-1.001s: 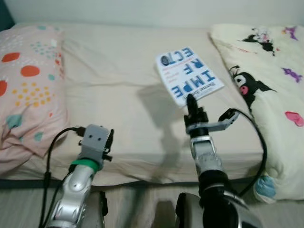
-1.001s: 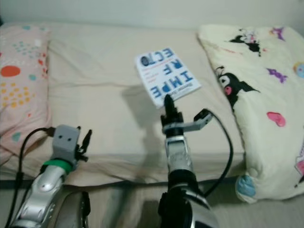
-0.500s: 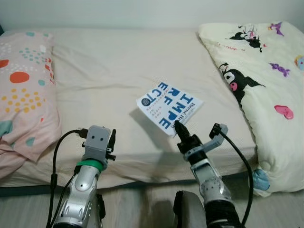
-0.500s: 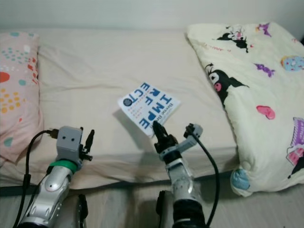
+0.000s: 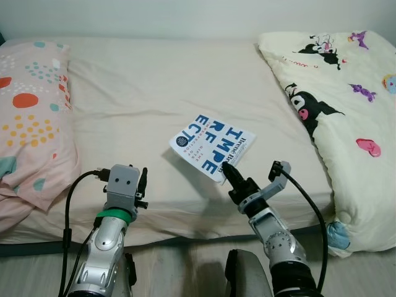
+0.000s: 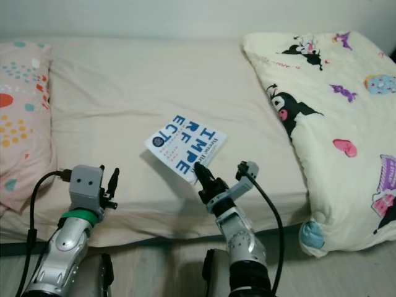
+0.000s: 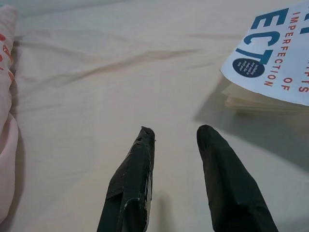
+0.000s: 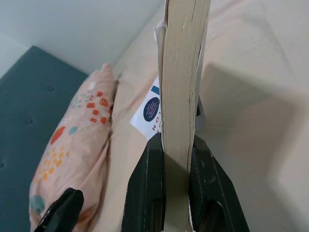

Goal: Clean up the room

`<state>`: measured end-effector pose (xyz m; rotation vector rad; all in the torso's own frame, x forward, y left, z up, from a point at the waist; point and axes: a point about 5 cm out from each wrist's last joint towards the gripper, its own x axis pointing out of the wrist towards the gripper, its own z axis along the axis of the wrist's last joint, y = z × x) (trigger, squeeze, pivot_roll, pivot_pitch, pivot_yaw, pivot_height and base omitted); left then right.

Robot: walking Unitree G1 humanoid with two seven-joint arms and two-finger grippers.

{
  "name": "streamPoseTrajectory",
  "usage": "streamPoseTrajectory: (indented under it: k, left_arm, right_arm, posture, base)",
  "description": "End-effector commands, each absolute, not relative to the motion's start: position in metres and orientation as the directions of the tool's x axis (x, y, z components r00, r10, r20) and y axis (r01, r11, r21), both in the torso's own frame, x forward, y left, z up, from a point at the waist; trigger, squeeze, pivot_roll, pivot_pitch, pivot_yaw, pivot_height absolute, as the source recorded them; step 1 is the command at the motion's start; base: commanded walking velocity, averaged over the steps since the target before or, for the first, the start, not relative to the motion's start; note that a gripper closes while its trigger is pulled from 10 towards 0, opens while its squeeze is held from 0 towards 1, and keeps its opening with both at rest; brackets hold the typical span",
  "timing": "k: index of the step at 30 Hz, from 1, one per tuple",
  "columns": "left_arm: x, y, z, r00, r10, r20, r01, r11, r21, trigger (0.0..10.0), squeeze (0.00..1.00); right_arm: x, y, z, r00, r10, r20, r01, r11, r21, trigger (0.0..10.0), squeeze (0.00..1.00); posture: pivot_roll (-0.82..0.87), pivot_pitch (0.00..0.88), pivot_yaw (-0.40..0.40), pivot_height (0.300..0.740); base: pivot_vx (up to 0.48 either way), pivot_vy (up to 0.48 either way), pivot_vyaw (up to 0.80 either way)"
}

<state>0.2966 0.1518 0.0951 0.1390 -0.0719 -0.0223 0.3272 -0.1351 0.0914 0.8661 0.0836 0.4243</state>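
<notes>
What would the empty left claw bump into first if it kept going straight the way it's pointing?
Probably just the bed sheet: the left claw points low across it, with the book off to one side.

Book (image 5: 213,146) lower, nearer the bed (image 5: 142,99).

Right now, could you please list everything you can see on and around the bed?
book: one, white cover with blue letters, held by its near edge in the right gripper, above the middle of the bed
pillow: one, pink with coloured dots and shapes, on the left side of the bed
blanket: one, cream with cartoon prints, piled on the right side of the bed
bed: one, beige sheet, across the whole view
left gripper: one, black fingers, open, low over the sheet near the bed's front edge
right gripper: one, black fingers, shut on the book
</notes>
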Motion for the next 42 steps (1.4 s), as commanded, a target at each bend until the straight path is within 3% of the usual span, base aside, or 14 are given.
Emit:
streamPoseTrajectory:
  k: [1, 6, 9, 18, 42]
  left_arm:
    - [0.292, 0.154, 0.086, 0.999, -0.023, 0.04, 0.017, 0.99, 0.137, 10.0, 0.0]
    - [0.29, 0.155, 0.086, 0.999, -0.026, 0.04, 0.021, 0.991, 0.134, 10.0, 0.0]
    - [0.291, 0.155, 0.086, 0.999, -0.028, 0.042, 0.022, 0.991, 0.133, 10.0, 0.0]
    - [0.291, 0.158, 0.087, 0.999, -0.023, 0.049, 0.016, 0.991, 0.136, 10.0, 0.0]
    - [0.293, 0.154, 0.088, 0.997, -0.043, 0.057, 0.035, 0.99, 0.14, 10.0, 0.0]
  right_arm:
    - [0.329, -0.134, 0.096, 0.905, 0.411, 0.114, -0.352, 0.568, 0.744, 10.0, 0.0]
    - [0.326, -0.127, 0.109, 0.833, 0.513, 0.206, -0.475, 0.475, 0.741, 10.0, 0.0]
    - [0.325, -0.122, 0.111, 0.808, 0.548, 0.218, -0.511, 0.466, 0.723, 10.0, 0.0]
    - [0.33, -0.122, 0.123, 0.827, 0.501, 0.256, -0.51, 0.477, 0.716, 10.0, 0.0]
    - [0.323, -0.12, 0.119, 0.823, 0.507, 0.256, -0.514, 0.471, 0.717, 10.0, 0.0]
  posture:
    - [0.03, 0.0, -0.011, 0.555]
    - [0.04, 0.0, -0.01, 0.555]
    - [0.04, 0.0, -0.009, 0.555]
    - [0.04, 0.0, -0.002, 0.56]
    - [0.04, 0.0, 0.011, 0.67]
  base:
    - [0.0, 0.0, 0.0]
    - [0.0, 0.0, 0.0]
    - [0.0, 0.0, 0.0]
    - [0.0, 0.0, 0.0]
    - [0.0, 0.0, 0.0]
